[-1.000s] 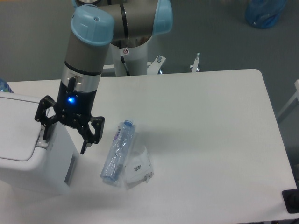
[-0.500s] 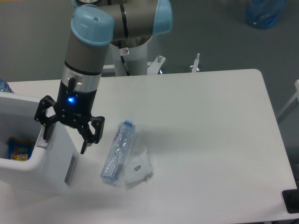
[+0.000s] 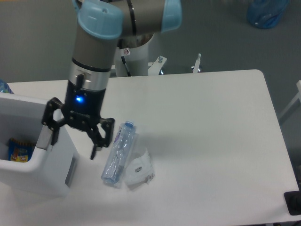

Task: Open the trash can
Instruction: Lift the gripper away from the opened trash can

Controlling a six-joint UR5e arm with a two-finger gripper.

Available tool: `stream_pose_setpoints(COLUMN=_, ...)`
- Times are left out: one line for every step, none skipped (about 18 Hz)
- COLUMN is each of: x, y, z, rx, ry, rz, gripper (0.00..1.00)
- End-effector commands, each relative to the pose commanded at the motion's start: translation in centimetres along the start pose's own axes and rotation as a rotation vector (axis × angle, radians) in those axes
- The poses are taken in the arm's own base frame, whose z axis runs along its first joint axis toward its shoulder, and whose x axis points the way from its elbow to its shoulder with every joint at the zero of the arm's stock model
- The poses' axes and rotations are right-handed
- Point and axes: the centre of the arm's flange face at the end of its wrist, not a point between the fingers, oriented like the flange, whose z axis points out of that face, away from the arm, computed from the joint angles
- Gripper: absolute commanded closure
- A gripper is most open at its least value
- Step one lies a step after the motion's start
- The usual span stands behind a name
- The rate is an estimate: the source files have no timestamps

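Nearest, at the left edge of the table (image 3: 207, 122), the trash can (image 3: 44, 176) stands open, a small colourful packet (image 3: 19, 152) lying inside with print too small to read. Just right of it lie a clear plastic bottle (image 3: 119, 153) and a crumpled clear wrapper (image 3: 138, 168) whose dark label is illegible. Above the bin's right rim hangs the gripper (image 3: 75, 140), spread wide and holding nothing, a blue light glowing on its body.
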Motion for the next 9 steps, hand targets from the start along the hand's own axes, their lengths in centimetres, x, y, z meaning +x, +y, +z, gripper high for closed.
stream_pose_setpoints(x=-0.5, y=0.1, z=0.1, rx=-0.003, ry=-0.004, rz=0.024, gripper=0.0)
stream_pose_setpoints(x=-1.1, y=0.2, z=0.8, rx=-0.011, ry=-0.003, rz=0.047, gripper=0.0)
stream_pose_setpoints(x=-2.2, y=0.4, z=1.0, rx=-0.021, ry=-0.028, rz=0.058, gripper=0.0)
stream_pose_setpoints(x=-3.0, y=0.7, z=1.5, rx=-0.047, ry=-0.066, rz=0.074, gripper=0.0)
stream_pose_setpoints(x=-3.5, y=0.9, z=1.8, rx=-0.075, ry=-0.102, rz=0.101, gripper=0.0)
stream_pose_setpoints(x=-4.2, y=1.4, z=2.6, rx=-0.11, ry=-0.132, rz=0.133, gripper=0.0)
stream_pose_setpoints(x=-4.8, y=2.0, z=3.3, rx=-0.145, ry=-0.154, rz=0.164, gripper=0.0)
stream_pose_setpoints(x=-5.4, y=2.7, z=4.4, rx=-0.184, ry=-0.174, rz=0.186, gripper=0.0)
stream_pose_setpoints(x=-6.1, y=3.5, z=5.4, rx=-0.225, ry=-0.188, rz=0.199, gripper=0.0)
